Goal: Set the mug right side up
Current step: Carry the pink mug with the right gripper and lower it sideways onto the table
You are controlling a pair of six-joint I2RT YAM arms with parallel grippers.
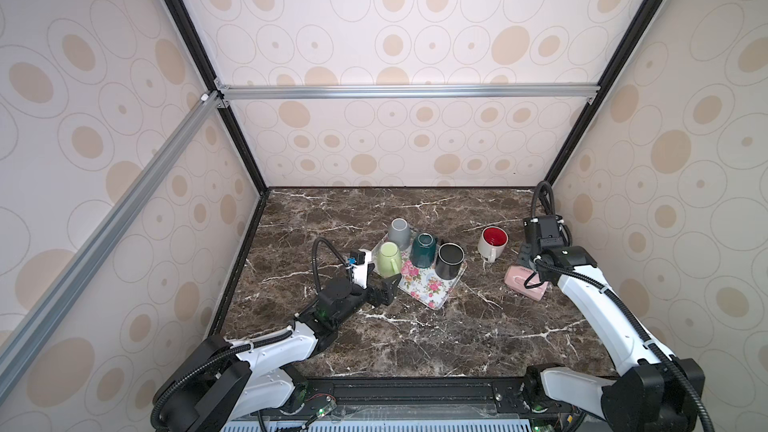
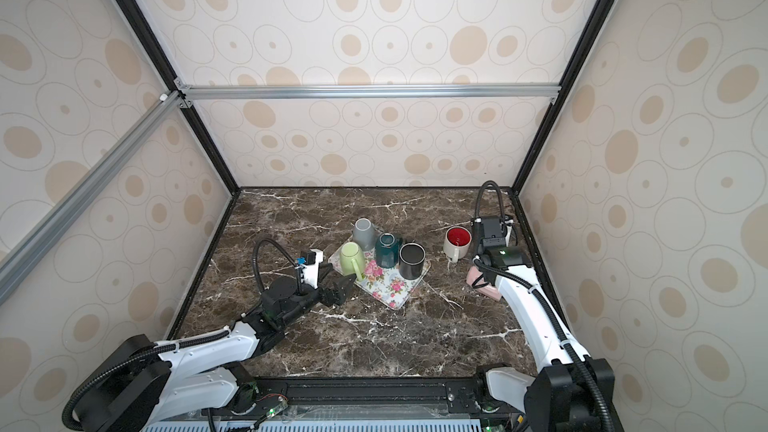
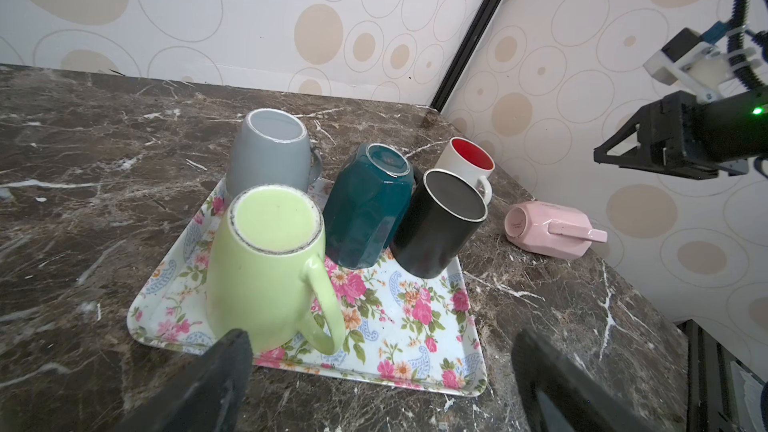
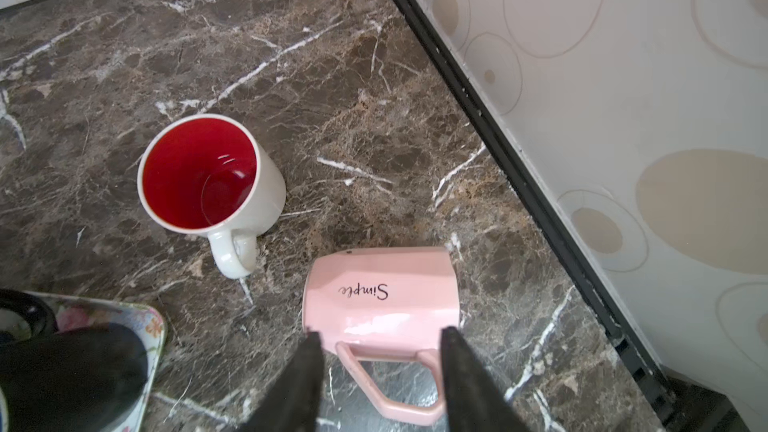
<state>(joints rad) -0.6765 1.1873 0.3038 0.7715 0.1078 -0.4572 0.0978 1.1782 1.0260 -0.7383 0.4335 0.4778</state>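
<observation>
A pink mug (image 4: 380, 297) marked "Simple" lies on its side on the marble table, near the right wall; it also shows in both top views (image 1: 524, 284) (image 2: 484, 286). My right gripper (image 4: 380, 334) hangs well above it, open, its jaws clear of the mug. In both top views the right wrist hides those jaws. My left gripper (image 1: 388, 284) (image 3: 382, 342) stands open and empty at the near edge of a floral tray (image 1: 424, 288).
On the tray (image 3: 415, 351) stand green (image 3: 266, 268), grey (image 3: 270, 151), teal (image 3: 365, 205) and black (image 3: 436, 226) mugs, bases up. A white mug with a red inside (image 4: 208, 176) stands upright beside the pink one. The right wall's black frame (image 4: 519, 168) runs close by.
</observation>
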